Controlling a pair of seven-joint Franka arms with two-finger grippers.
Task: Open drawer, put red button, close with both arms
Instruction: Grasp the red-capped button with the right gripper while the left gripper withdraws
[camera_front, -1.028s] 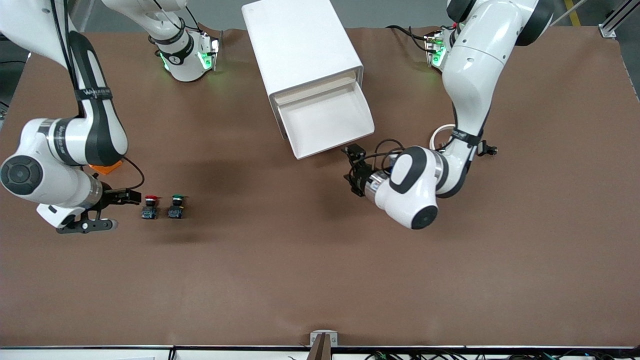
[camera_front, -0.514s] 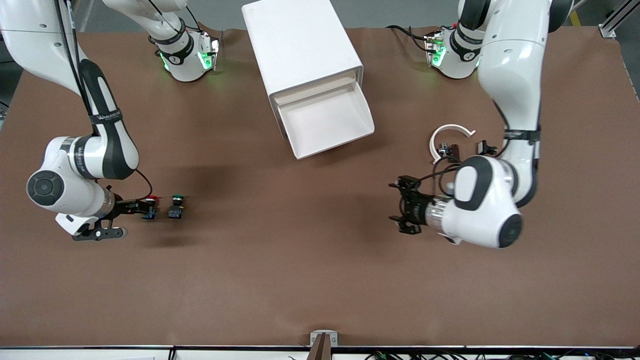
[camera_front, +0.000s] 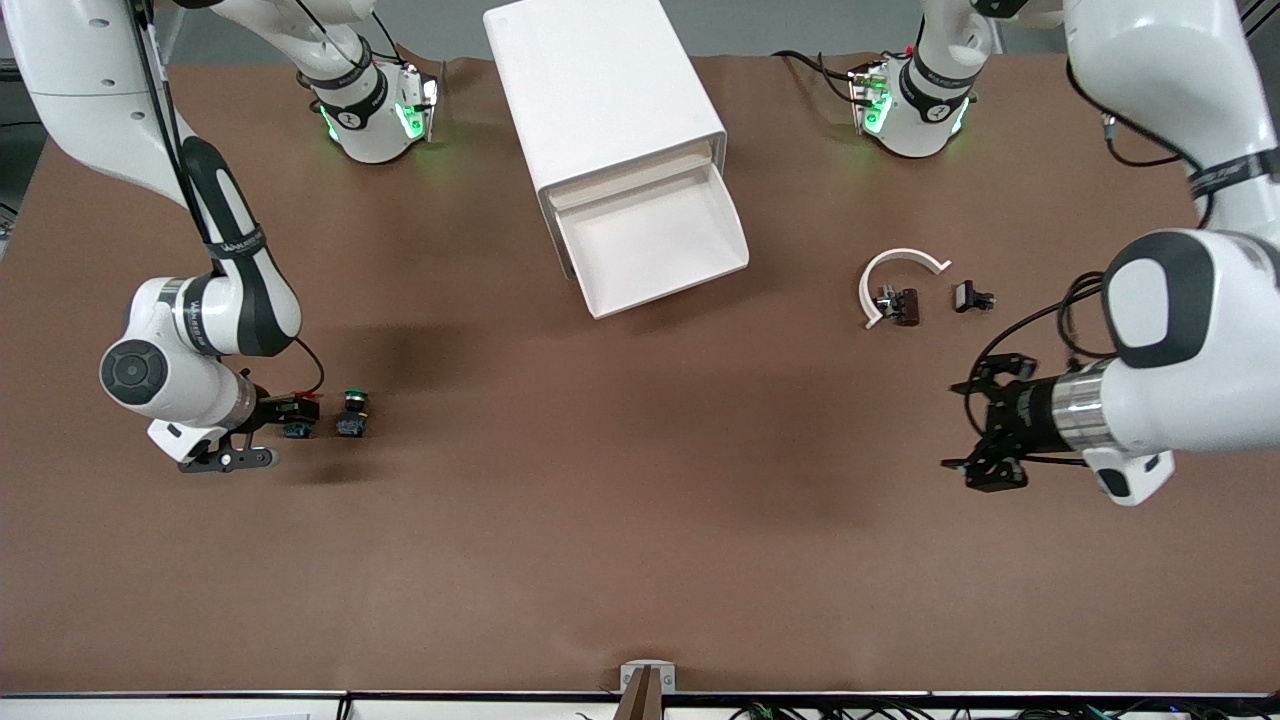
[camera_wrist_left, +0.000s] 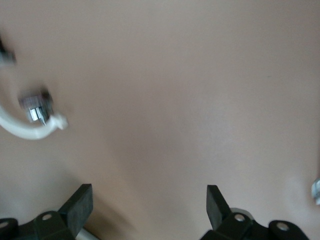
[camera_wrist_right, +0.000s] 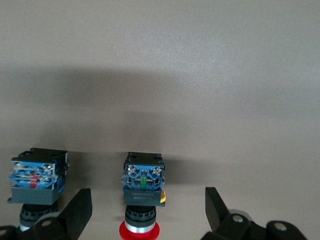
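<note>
Red-capped push-button switch (camera_wrist_right: 141, 199) sits between the spread fingers of the right claw (camera_wrist_right: 145, 212), ungripped. Left claw (camera_front: 985, 432) hangs open over bare brown bench (camera_front: 640, 520).

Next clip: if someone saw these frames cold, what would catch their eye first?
Probably the white cabinet at the table's middle, its drawer pulled open and bare inside. Next, the right claw, open, low at the red button, which sits between its fingers beside the green-capped twin toward the right arm's end. The left claw hangs open over bare table toward the left arm's end.
</note>
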